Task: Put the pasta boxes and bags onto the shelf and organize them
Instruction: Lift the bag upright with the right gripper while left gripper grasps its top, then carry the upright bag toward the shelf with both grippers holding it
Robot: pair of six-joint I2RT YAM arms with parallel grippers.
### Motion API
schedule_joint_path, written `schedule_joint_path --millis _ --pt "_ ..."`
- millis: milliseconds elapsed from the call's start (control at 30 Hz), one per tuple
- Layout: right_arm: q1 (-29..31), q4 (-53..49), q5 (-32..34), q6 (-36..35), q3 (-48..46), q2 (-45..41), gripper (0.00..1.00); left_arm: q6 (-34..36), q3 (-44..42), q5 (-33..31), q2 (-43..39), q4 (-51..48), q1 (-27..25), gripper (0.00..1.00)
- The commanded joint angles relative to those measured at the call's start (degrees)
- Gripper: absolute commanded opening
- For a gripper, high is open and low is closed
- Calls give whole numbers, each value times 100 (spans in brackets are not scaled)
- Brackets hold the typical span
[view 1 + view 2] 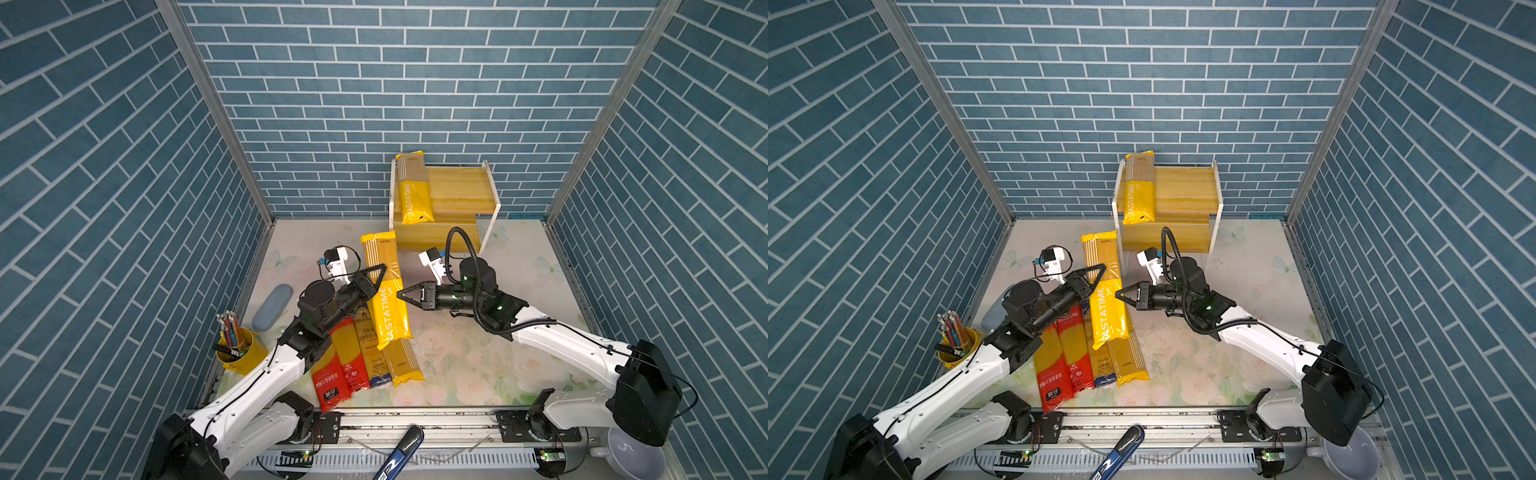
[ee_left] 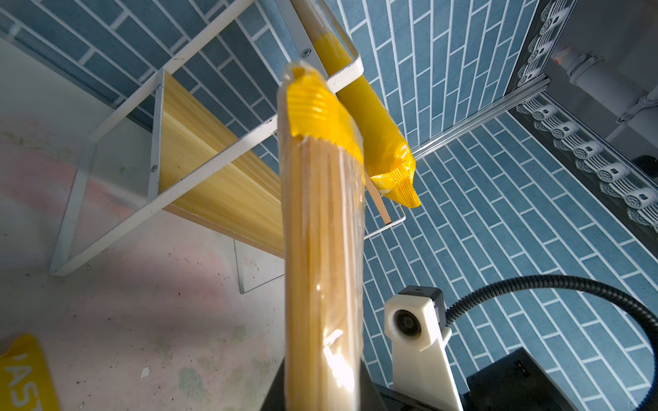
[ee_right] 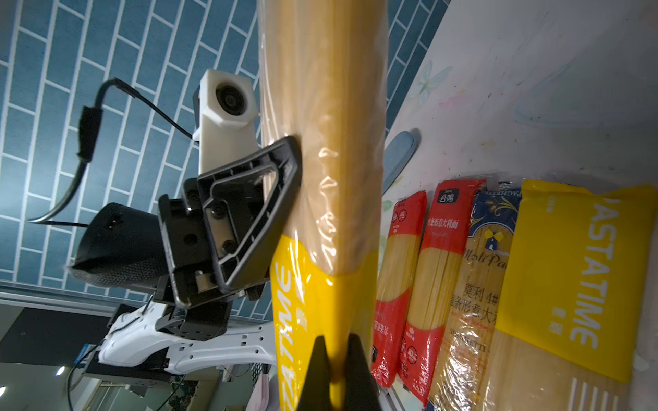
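Note:
A yellow PASTATIME pack (image 1: 384,291) (image 1: 1106,291) hangs tilted above the table in both top views. My left gripper (image 1: 380,272) (image 2: 320,391) is shut on its tan window part (image 2: 320,249). My right gripper (image 1: 400,294) (image 3: 336,359) is shut on the yellow edge of the same pack (image 3: 320,142). Another yellow pack (image 1: 411,187) (image 2: 374,124) lies on the left of the shelf's (image 1: 457,195) (image 1: 1183,191) top board. On the table lie two red-ended packs (image 1: 332,374) (image 3: 441,249), a dark-blue-ended pack (image 1: 374,353) and a yellow pack (image 1: 403,361) (image 3: 569,267).
A grey-blue oblong case (image 1: 272,306) lies at the left wall. A yellow cup of pencils (image 1: 241,351) stands at the front left. A pale bowl (image 1: 636,457) sits under the right arm's base. A dark blue object (image 1: 401,455) lies over the front rail.

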Motion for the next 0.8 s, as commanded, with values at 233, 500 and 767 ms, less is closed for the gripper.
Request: schedule_joint_path --millis 233,500,767 --pt "105 -400 232 -395 811 -461 0 16 309 41 -251 616 -73 52" --pt "105 -589 276 -553 1042 -510 0 31 300 179 -246 744 -73 71" --pt "90 -238 147 -489 1296 -406 0 39 326 190 -256 725 -72 81"
